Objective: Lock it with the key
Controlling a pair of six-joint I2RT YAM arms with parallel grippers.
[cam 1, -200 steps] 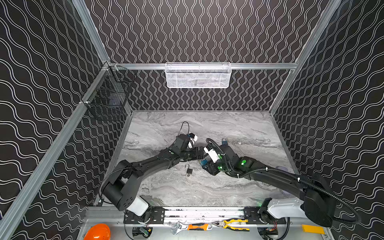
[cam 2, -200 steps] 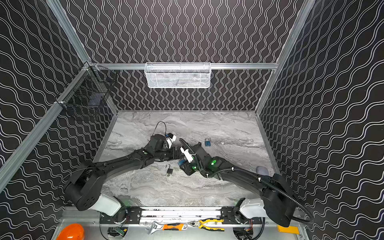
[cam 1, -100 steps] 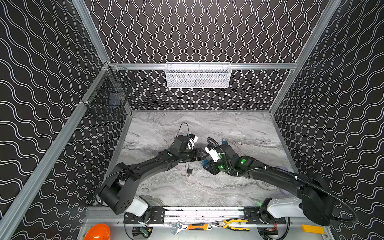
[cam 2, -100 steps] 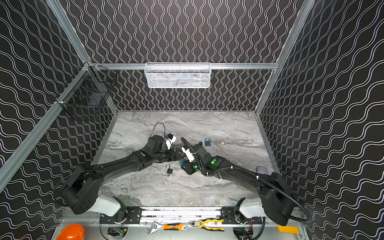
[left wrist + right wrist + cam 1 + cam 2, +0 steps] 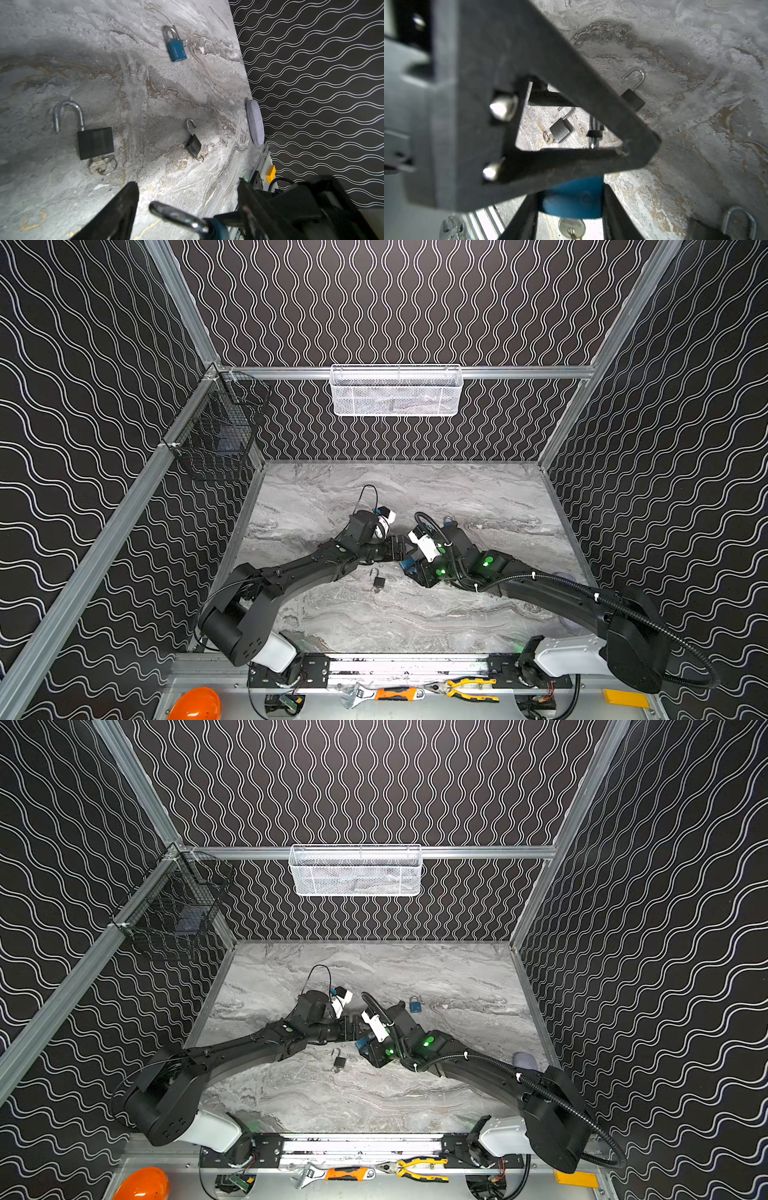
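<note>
Right gripper point(image 5: 571, 192): my fingers point(image 5: 527, 218) closed partway on the body of the blue padlock point(image 5: 571, 200), key point(image 5: 572, 227) seated in its keyhole, the lot held close to the open black padlock point(image 5: 378, 581) lying on the table point(image 5: 415, 626), just right of it in both top views. Left gripper point(image 5: 187, 187): fingers spread wide with nothing in them, one either side of the blue padlock's shackle point(image 5: 176, 216), just beyond the black padlock; whether they touch it I cannot tell.
</note>
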